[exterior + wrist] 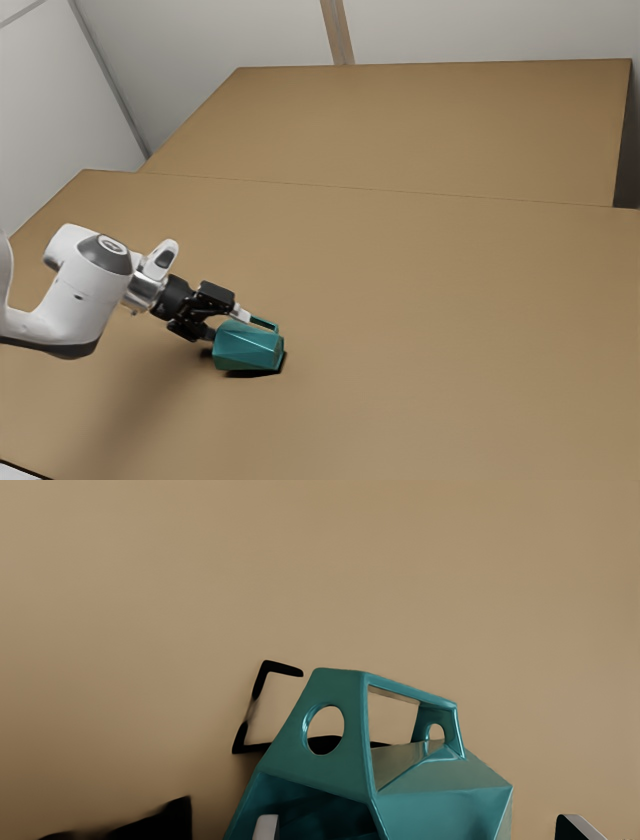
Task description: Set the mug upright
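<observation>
- The mug is blue-green and has flat, pointy sides. It is tipped over on its side, not standing up.
- It is on the brown tabletop, nearer the edge at the exterior view's left than the one at the exterior view's right. It is well apart from the seam at the back.
- Its open mouth faces the gripper, and its bottom end points to the exterior view's right.
- The handle sticks up on top of the mug. It has a big gap under its bar and a round hole at each end.
- The gripper's two fingers are wide apart. One is in front of the mug's dark mouth, and I can't tell if it pokes in. The other is out past the mug's side. They are not squeezing the mug.
- The white arm comes in from the exterior view's left.
- Black shadows lie on the tabletop by the mug.
- White walls stand behind.
</observation>
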